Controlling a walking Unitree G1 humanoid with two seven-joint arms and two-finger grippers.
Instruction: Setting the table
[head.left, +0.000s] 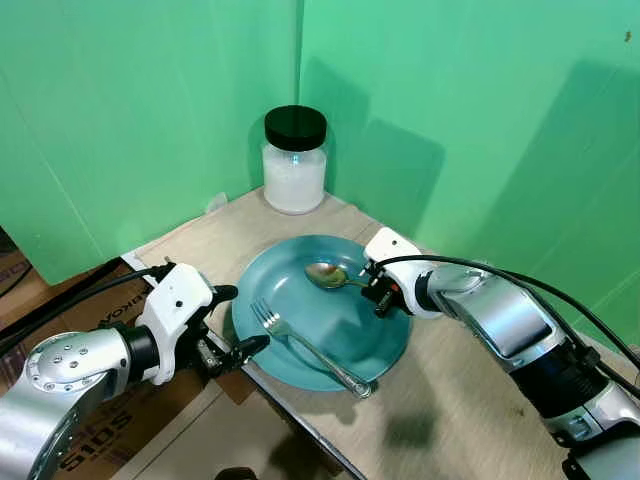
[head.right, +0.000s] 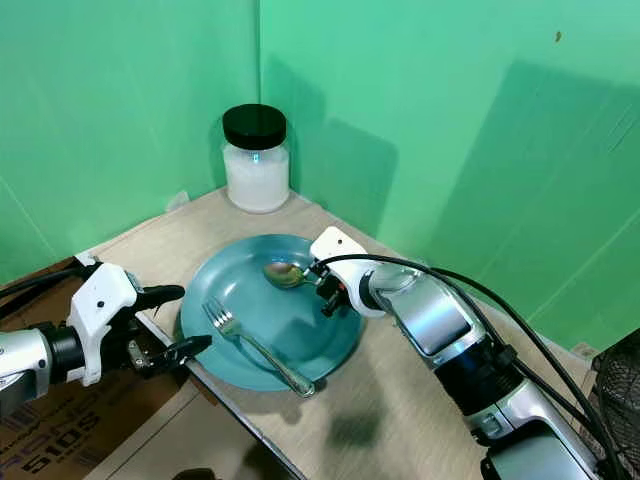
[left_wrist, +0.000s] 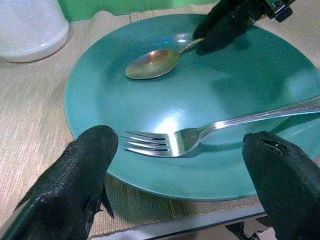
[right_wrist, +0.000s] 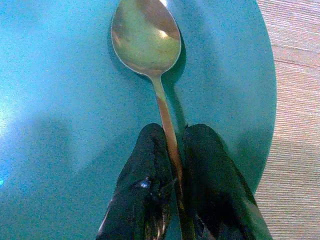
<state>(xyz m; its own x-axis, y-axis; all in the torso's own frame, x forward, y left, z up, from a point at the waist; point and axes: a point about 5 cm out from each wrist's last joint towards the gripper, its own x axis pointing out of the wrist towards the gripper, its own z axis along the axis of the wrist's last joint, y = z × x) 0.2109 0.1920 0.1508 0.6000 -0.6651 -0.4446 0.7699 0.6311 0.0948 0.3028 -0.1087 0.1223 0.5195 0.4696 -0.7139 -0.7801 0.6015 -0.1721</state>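
Worktop: a pale wood-grain worktop (head.left: 470, 400) set into a corner of bright green backdrop walls (head.left: 450, 100), one corner of it pointing into that green corner.

Plate: a round teal plate (head.left: 385, 330) lies flat near the worktop's front-left edge, its rim close to that edge.

Spoon: a silver metal spoon (head.left: 326, 275) rests on the far half of the plate, bowl up and pointing left, its handle running right toward the plate's right rim.

Right gripper: the right gripper (right_wrist: 171, 165) reaches in over the plate's right rim; its two black fingers (right_wrist: 145, 170) are pressed together on the spoon's thin handle, just behind the bowl.

Fork: a silver metal fork (head.left: 310, 348) lies across the near half of the plate, tines toward the left rim, handle slanting to the front rim and ending at it.

Left gripper: the left gripper (head.left: 231, 321) hangs just off the worktop's front-left edge beside the plate, its fingers (left_wrist: 80, 170) spread wide and holding nothing; from its wrist camera the fork's tines sit between them, untouched.

Jar: a clear glass jar of white powder with a black screw lid (head.left: 294, 160) stands upright at the back corner of the worktop, well apart from the plate.

Below the edge: brown cardboard boxes (head.left: 120, 420) sit beside the worktop on the left.
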